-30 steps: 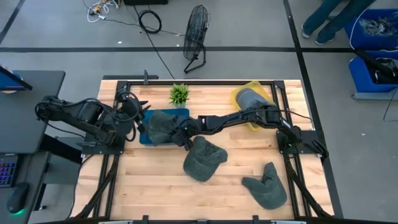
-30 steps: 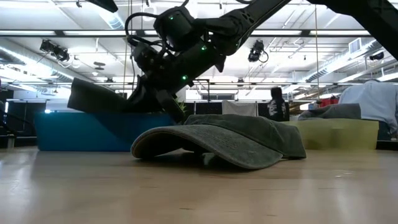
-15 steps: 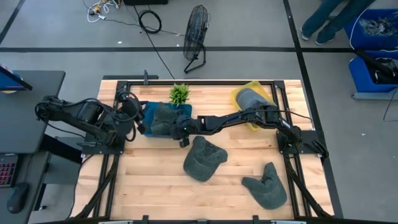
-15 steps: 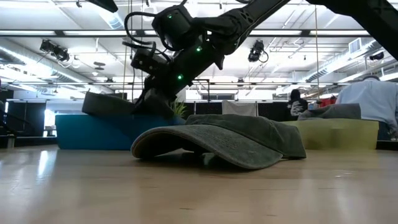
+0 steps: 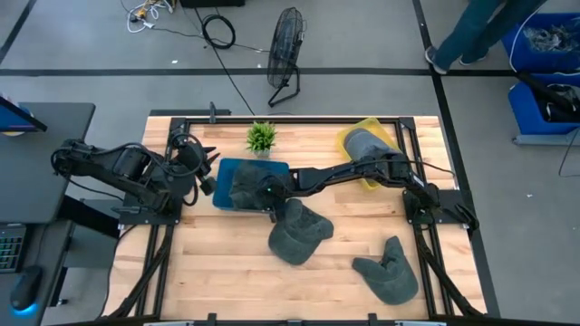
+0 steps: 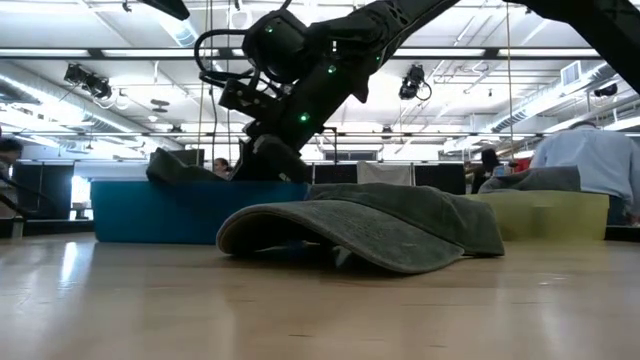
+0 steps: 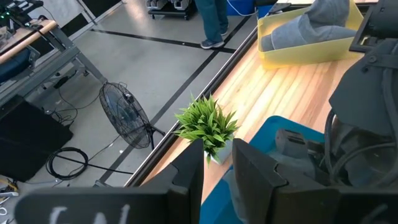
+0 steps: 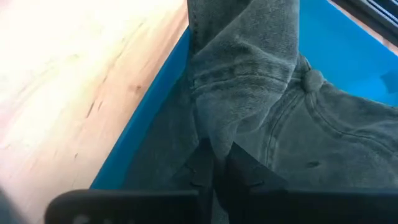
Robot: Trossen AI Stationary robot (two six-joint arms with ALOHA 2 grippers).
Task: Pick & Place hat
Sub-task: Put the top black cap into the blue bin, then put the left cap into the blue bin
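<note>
A grey-green hat (image 5: 243,186) lies inside a blue bin (image 5: 272,168) at the table's far left-centre; in the low view its cloth (image 6: 180,165) shows just above the bin's rim (image 6: 150,185). My right gripper (image 5: 270,192) reaches across from the right, hangs over the bin's near right part and is shut on the hat (image 8: 298,118). My left gripper (image 5: 205,177) waits open just left of the bin, touching nothing. Two more grey-green hats lie on the table: one (image 5: 295,231) just near of the bin, one (image 5: 390,270) near the right edge. My right gripper (image 8: 215,167) pinches a bunched fold of the hat's crown (image 8: 214,127) between its two fingers, a short way from the top button (image 8: 311,80). The fingers come from above, slanting down into the bin. The hat rests in the blue bin (image 8: 146,118), slack.
A yellow bin (image 5: 373,172) at the far right holds a grey hat (image 5: 365,143). A small green plant (image 5: 261,138) stands just beyond the blue bin. The nearest hat (image 6: 370,230) lies close to the bin's near wall. Bare wood shows on the near left part of the table.
My right gripper has come down over the blue bin, still shut on the hat. The hat, tilted above the rim a second ago, now lies down inside the bin. The bin has slid a little toward the table's right.
</note>
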